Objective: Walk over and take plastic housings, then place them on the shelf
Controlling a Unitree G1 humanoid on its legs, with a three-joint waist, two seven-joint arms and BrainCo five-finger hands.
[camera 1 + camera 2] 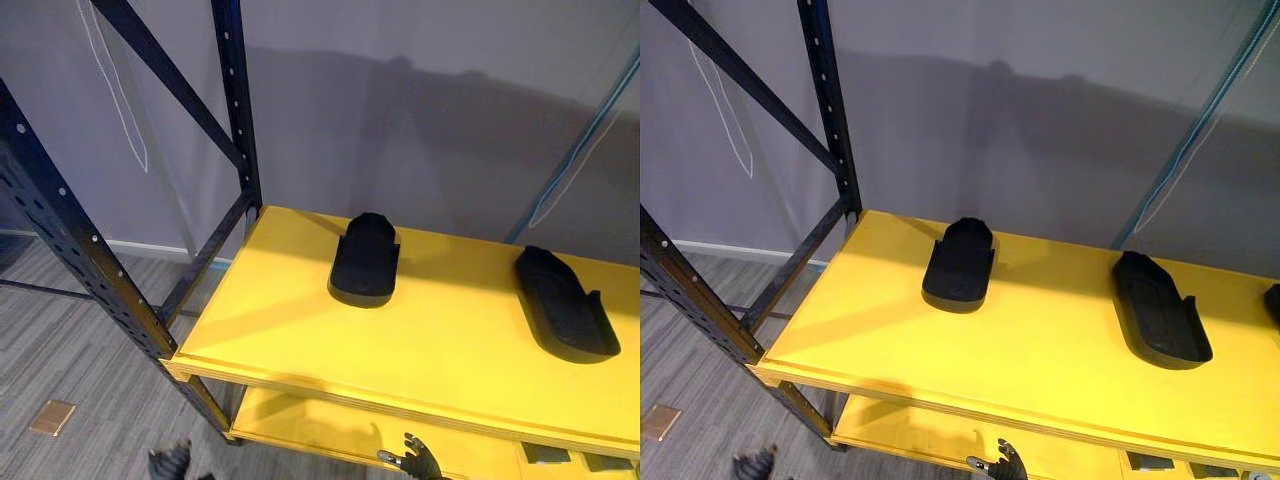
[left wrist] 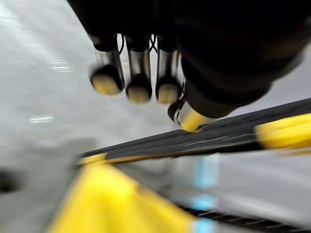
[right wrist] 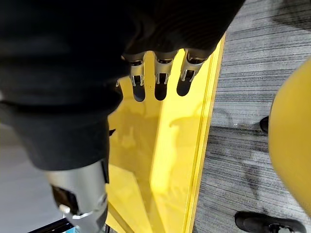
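Left eye view: looking down on a dark-framed shelf [image 1: 240, 130], with its yellow top board [image 1: 300, 330] spreading from 9 to 3 o'clock. Lying flat on that board, well apart, two black plastic pieces: one housing [image 1: 365, 260] just past centre toward 4 o'clock, a second housing [image 1: 563, 303] at 3 o'clock. Peeking in at the right eye view's 3 o'clock edge, a sliver of a third housing [image 1: 1274, 300]. Hanging low at 6 o'clock before the lower board [image 1: 300, 425], the right hand [image 1: 415, 458], fingers straight and loosely spread, holding nothing. Hanging at 7 o'clock over the grey floor [image 1: 60, 340], the left hand [image 1: 170, 462], fingers straight side by side, likewise gripping nothing.
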